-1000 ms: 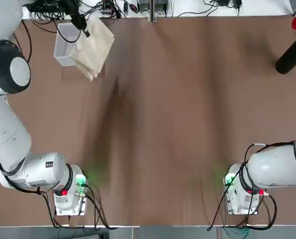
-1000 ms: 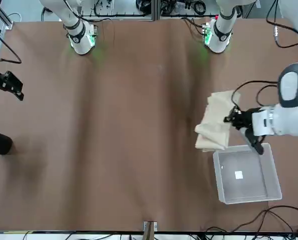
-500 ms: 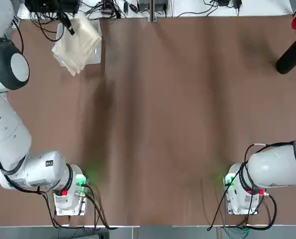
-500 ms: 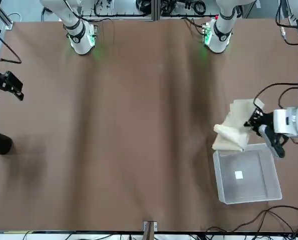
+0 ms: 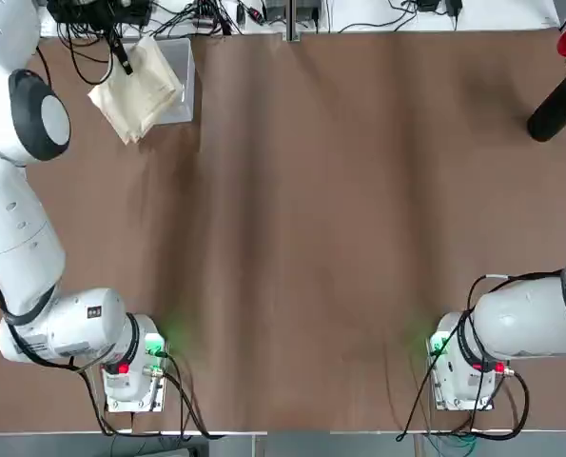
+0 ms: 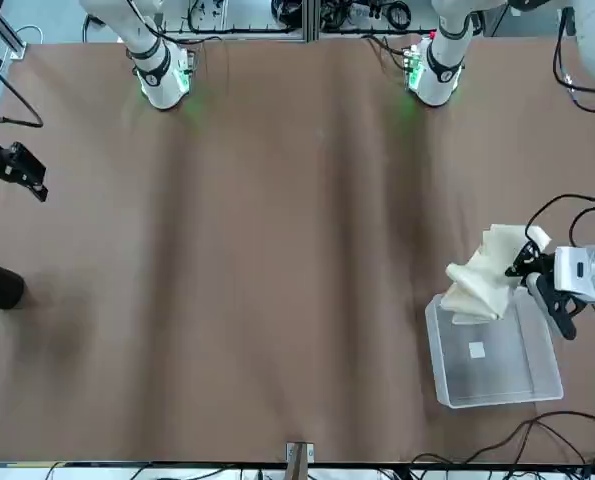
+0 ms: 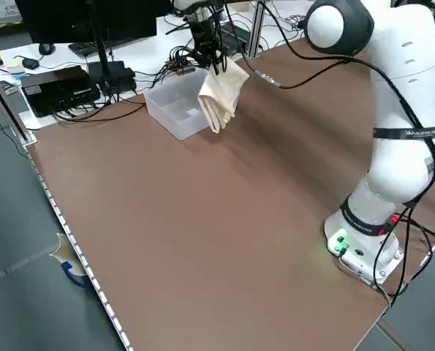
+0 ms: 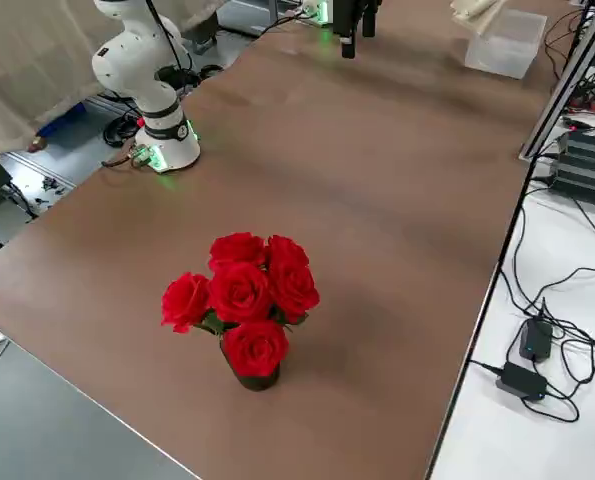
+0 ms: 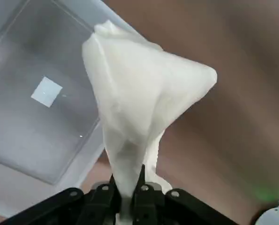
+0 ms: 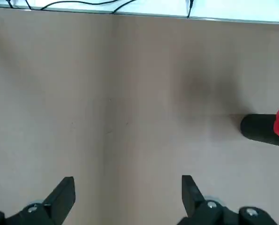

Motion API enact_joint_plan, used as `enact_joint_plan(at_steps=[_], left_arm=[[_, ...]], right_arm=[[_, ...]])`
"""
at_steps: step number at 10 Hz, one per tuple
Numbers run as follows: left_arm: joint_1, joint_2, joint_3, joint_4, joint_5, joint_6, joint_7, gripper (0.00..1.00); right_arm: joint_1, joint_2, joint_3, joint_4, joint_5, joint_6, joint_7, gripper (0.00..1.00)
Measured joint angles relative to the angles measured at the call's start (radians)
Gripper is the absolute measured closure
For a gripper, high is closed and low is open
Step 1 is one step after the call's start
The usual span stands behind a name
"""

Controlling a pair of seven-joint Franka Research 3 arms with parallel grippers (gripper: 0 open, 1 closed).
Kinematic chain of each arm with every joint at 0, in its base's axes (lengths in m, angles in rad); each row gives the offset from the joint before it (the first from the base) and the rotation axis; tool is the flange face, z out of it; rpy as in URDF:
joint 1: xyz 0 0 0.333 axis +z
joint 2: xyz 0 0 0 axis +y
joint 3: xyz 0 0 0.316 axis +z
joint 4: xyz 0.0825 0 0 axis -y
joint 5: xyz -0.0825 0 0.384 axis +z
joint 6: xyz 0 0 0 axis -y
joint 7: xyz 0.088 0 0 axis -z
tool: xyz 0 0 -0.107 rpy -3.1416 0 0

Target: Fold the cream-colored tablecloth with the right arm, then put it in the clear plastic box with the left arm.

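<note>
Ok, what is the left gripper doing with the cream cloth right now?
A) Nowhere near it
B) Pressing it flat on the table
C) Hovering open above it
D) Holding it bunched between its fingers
D: the left gripper is closed on the cream cloth, which bunches between the two fingers, near the plastic box.

I can't read any words or numbers here. The box has a little white label (just plain white to me).
</note>
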Motion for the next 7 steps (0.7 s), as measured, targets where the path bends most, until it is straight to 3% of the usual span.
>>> enact_joint_plan(at_steps=[7], left_arm=[[-0.079,0.098,-0.001,0.003,0.237,0.323,0.035,0.87]], right_arm=[[0.001,0.0,0.0,-0.011,0.0,0.001,-0.001,0.0]])
